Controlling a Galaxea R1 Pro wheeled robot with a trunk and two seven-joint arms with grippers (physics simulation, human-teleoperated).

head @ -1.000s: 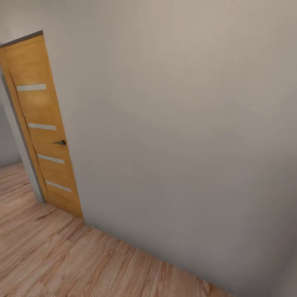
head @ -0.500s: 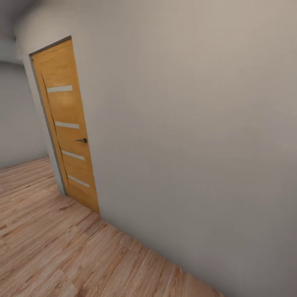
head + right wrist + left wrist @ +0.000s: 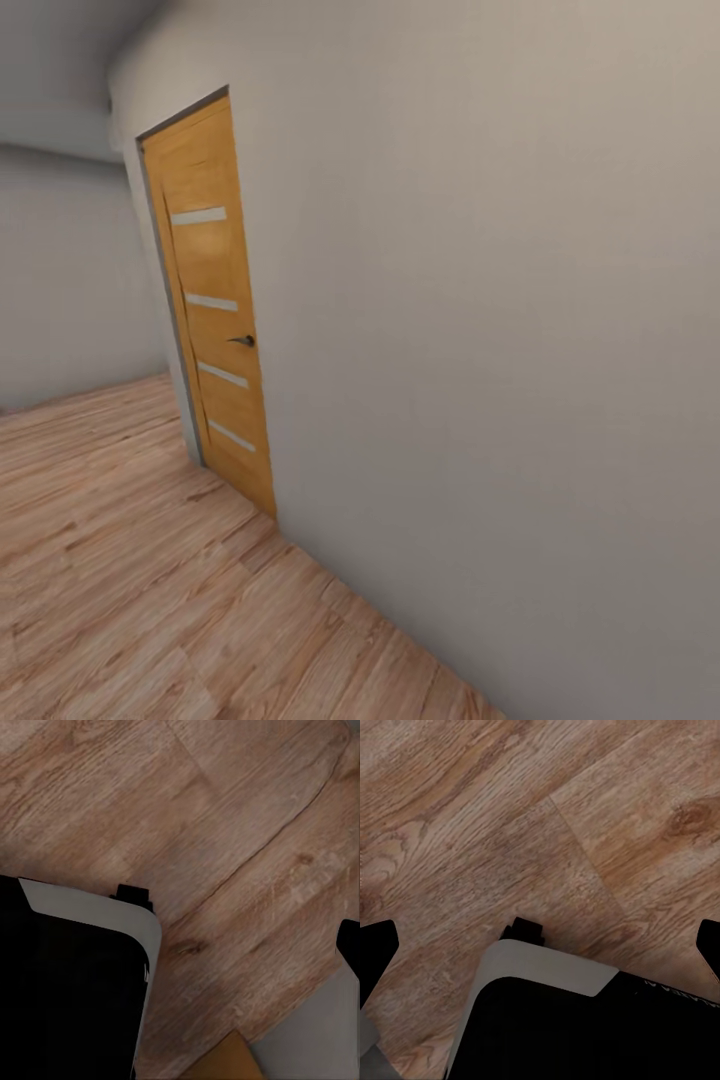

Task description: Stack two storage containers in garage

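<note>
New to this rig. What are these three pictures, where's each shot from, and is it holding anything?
It is a simulated wheeled robot with a trunk and two arms, each ending in a pincer.

The head view looks forward and down from the robot's head. It shows a pale grey wall, an orange wooden door with a dark handle, and a light wood-plank floor.

The left wrist view looks down along the left arm's pincer. Dark finger tips sit at the picture's edges, wide apart, over the planks and the robot's own grey and black base. Nothing is between them.

The right wrist view is similar: one dark finger tip at the edge, planks and the base below. No orange-red containers appear, so it seems to be driving between rooms.
</note>
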